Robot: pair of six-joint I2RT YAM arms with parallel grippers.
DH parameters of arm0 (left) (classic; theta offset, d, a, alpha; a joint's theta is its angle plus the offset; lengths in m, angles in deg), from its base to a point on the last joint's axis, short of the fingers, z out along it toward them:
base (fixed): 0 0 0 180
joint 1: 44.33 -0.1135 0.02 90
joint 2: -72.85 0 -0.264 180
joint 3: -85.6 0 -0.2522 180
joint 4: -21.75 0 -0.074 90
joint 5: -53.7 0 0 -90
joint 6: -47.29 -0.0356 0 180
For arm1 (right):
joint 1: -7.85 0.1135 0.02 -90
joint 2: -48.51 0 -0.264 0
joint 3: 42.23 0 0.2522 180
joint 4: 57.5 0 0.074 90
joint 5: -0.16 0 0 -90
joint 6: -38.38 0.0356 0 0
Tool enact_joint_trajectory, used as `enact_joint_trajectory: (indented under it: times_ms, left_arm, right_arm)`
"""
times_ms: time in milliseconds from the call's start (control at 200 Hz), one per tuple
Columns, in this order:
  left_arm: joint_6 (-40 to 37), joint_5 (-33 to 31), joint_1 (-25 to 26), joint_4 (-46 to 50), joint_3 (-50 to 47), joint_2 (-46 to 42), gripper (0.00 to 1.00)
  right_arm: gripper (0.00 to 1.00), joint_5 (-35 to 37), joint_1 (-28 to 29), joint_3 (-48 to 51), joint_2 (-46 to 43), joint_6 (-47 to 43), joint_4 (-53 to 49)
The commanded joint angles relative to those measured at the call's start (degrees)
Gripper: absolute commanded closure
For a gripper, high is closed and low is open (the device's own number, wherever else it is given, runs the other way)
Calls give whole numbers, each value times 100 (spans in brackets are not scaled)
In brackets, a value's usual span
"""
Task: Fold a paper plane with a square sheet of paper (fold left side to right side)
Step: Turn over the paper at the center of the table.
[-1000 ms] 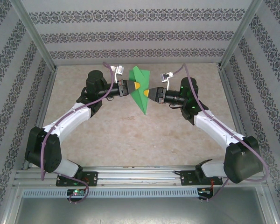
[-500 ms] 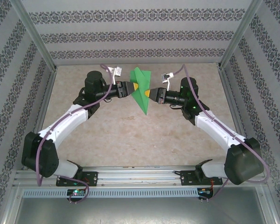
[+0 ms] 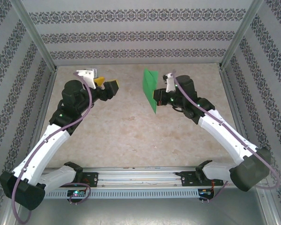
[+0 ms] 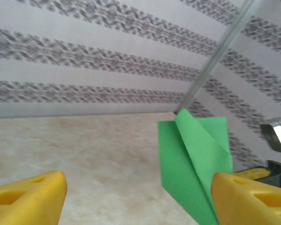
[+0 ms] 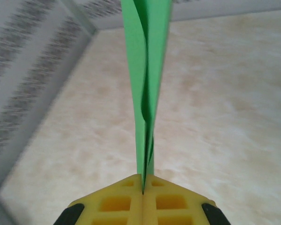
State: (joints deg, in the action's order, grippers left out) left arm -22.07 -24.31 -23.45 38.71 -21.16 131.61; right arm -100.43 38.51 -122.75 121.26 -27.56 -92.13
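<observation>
Paper plane (image 3: 150,88) is what I'm watching: bright green, matte, unmarked, folded into a slim wedge that is broad at the top and narrows to a point at the bottom. It stands nearly upright in the air over the far middle part of the bench (image 3: 131,131), clear of the surface.

From the right wrist camera I see it edge-on. It is a thin blade of at least two layers that lie together near the grip and bow slightly apart higher up, with a dark slit between them. From the left wrist camera it shows its flat side, one flap folded over along a diagonal crease and a lighter face beside a deeper green one.

My right hand (image 3: 155,97) has its yellow fingers (image 5: 168,201) pressed together on the plane's lower edge, the paper coming straight up out of the seam between them.

My left hand (image 3: 107,85) is spread wide with nothing between its fingers. It sits over the left part of the bench, well apart from the plane and facing it. The striped back wall (image 3: 140,37) stands behind both.
</observation>
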Motion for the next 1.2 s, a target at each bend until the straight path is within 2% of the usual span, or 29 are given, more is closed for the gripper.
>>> enact_joint_trajectory:
  times_ms: [0, 95, 220, 325, 470, 699, 929, 1079, 1194]
  left_arm:
    - [-421, -986, -68, 431, -121, -324, 17]
    - [-412, -1432, -76, 378, -284, -584, 15]
    - [-463, -1666, -87, 472, -346, -720, 13]
    - [-452, -1672, -97, 585, -333, -731, 13]
    - [-369, -1670, -94, 636, -397, -762, 14]
    - [-290, -1536, -107, 786, -422, -726, 16]
    - [-199, -1365, -118, 744, -460, -616, 16]
    - [-155, -1180, -116, 702, -412, -467, 16]
    - [33, -978, -111, 639, -418, -274, 16]
  right_arm:
    - [100, 2472, 445, -635, 536, -595, -1783]
    - [100, 3535, 727, -1091, 1148, -513, -2564]
    - [100, 4384, 997, -1462, 1946, -416, -3122]
    - [100, 4779, 1197, -1685, 2606, -314, -3353]
    - [100, 4878, 1303, -2089, 3580, -121, -3611]
    - [100, 4658, 1325, -2597, 4748, 73, -3736]
    - [78, 3800, 1312, -2616, 4947, 260, -3567]
    - [61, 3309, 1214, -2405, 4469, 377, -3354]
    - [53, 2705, 1014, -2004, 3840, 527, -3015]
